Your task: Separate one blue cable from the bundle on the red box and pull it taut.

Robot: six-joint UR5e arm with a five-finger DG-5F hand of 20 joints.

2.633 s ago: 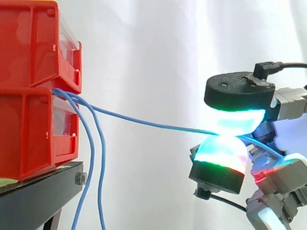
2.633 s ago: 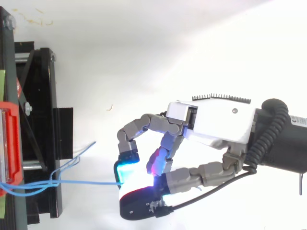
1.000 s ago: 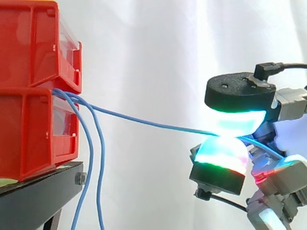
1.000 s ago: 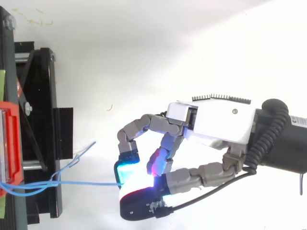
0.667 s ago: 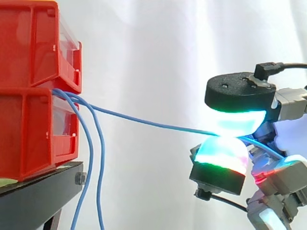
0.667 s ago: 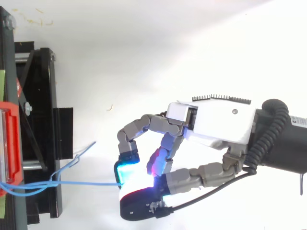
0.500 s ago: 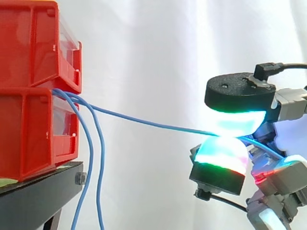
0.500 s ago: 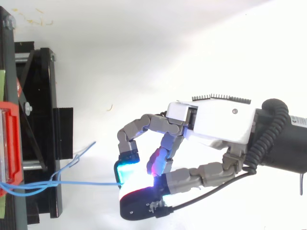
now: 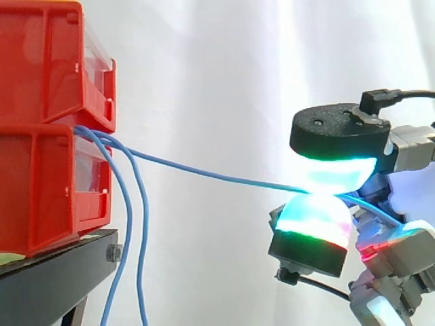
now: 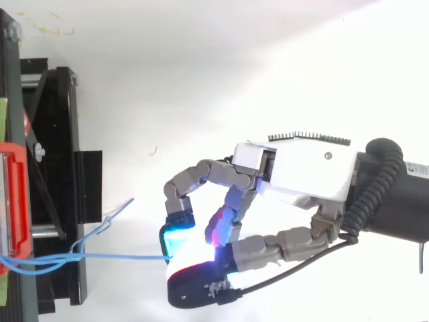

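I see the hand at frame right, fingers clamped on one thin blue cable; it runs almost level leftward, rising slightly, to the red plastic bins.

Lab rig, white curtain, red bins, black stand

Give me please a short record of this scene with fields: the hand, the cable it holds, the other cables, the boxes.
hand: comes in from the right in the side view, shut on one blue cable
pads: two glowing pads pinch the cable from above and below
held cable: runs from between the two stacked red boxes to the pads, nearly straight with a slight sag
other cables: two blue strands hang down from the same gap
support: black stand under the boxes
background: white curtain
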